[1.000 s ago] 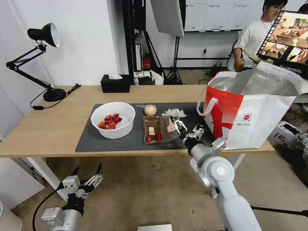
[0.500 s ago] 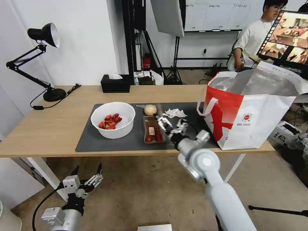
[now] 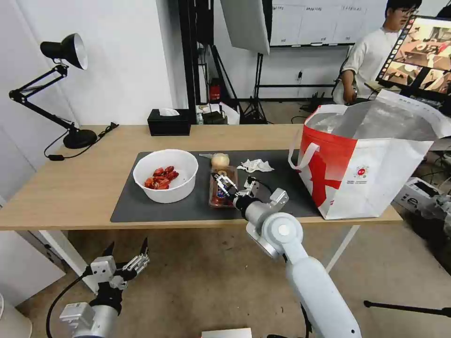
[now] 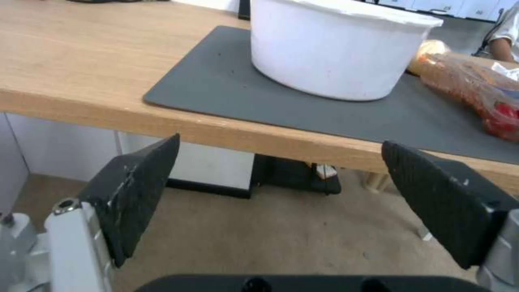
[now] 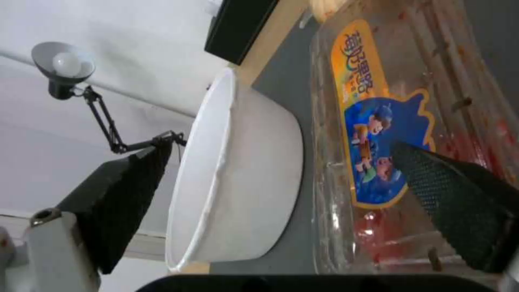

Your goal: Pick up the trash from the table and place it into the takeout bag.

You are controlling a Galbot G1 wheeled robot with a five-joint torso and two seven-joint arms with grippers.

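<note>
White plastic bowl [image 3: 165,175] is seen on the table's [image 3: 70,188] mat, with the left gripper [image 3: 126,256] parked below the edge, fingers spread. Further right, the clear clamshell tray [image 3: 222,188] is straddled by the right gripper [image 3: 227,184], fingers apart, nothing pinched. Thin, light, slippery and easily crushed, it is best taken gently at the rim. Rightmost, the takeout bag [image 3: 376,173] is left open.

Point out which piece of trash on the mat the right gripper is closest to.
The clear plastic clamshell tray: the open right gripper is right over it, while the white round bowl, crumpled white tissue and plastic-wrapped beige ball lie apart.
</note>
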